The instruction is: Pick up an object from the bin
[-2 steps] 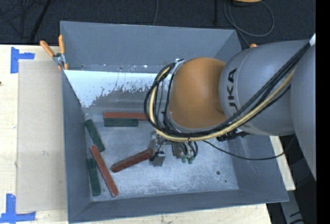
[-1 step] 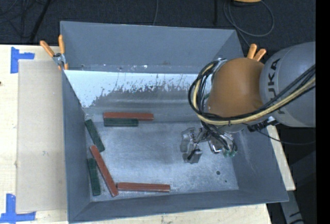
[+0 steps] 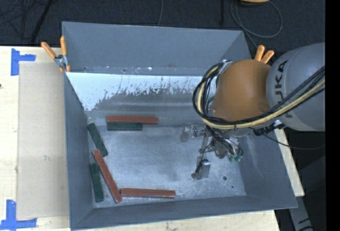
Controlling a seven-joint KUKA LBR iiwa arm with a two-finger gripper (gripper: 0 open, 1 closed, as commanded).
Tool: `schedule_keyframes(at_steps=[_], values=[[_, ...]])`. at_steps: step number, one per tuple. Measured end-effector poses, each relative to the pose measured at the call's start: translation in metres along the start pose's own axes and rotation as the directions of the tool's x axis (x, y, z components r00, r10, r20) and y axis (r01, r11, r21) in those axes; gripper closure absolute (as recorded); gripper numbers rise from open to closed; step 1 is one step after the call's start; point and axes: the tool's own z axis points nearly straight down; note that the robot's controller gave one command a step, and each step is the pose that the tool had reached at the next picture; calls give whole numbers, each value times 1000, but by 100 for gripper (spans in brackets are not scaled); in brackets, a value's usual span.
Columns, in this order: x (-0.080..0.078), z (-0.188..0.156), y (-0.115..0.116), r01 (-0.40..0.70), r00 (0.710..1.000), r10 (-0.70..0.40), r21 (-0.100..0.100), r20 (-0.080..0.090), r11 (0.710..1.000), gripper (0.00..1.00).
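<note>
Hanging at bin's (image 3: 159, 49) R side, hand (image 3: 202, 168); red-brown bar (image 3: 147, 192) apart, lower-left; grip can't tell.

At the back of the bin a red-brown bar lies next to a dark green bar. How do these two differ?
The red-brown bar is longer than the dark green bar and reaches further right. The red-brown bar lies nearer the back wall, the dark green bar just in front. Both lie flat, parallel, left ends about level.
</note>
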Motion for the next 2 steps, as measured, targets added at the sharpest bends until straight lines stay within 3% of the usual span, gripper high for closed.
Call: schedule_keyframes(at_steps=[1, 2], values=[[19, 83, 91, 182, 983, -182, -3, -6, 983, 0], [18, 80, 88, 179, 984, -179, 0, -4, 984, 100]])
